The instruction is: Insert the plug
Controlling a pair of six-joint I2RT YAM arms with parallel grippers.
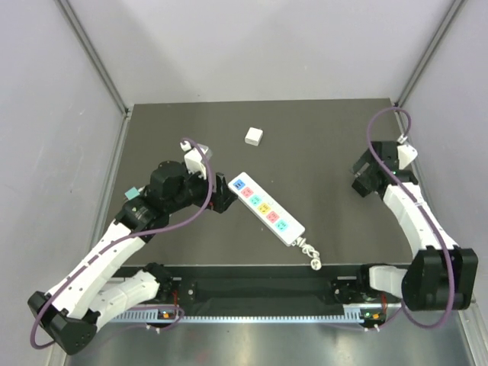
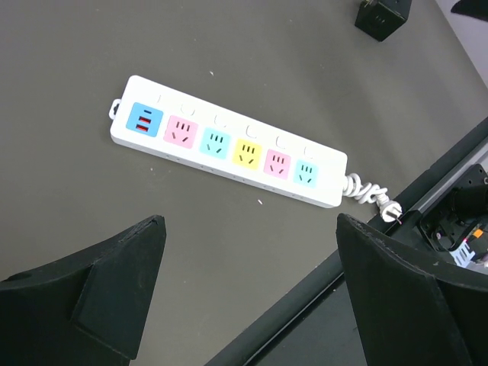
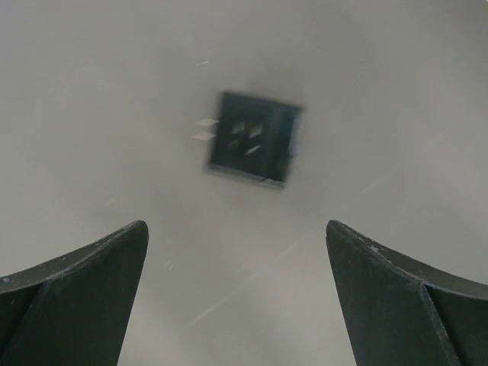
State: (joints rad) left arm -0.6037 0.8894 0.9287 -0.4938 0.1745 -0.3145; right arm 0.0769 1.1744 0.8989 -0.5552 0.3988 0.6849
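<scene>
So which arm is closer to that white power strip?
Left. The left gripper sits right beside the blue end of the power strip, fingers open. The right gripper hangs well off to the strip's right, clearly apart from it.

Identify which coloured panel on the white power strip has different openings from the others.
The bright blue panel at the end of the power strip farthest from the cord: it carries red rectangular slots, while the other five show black pin holes.
</scene>
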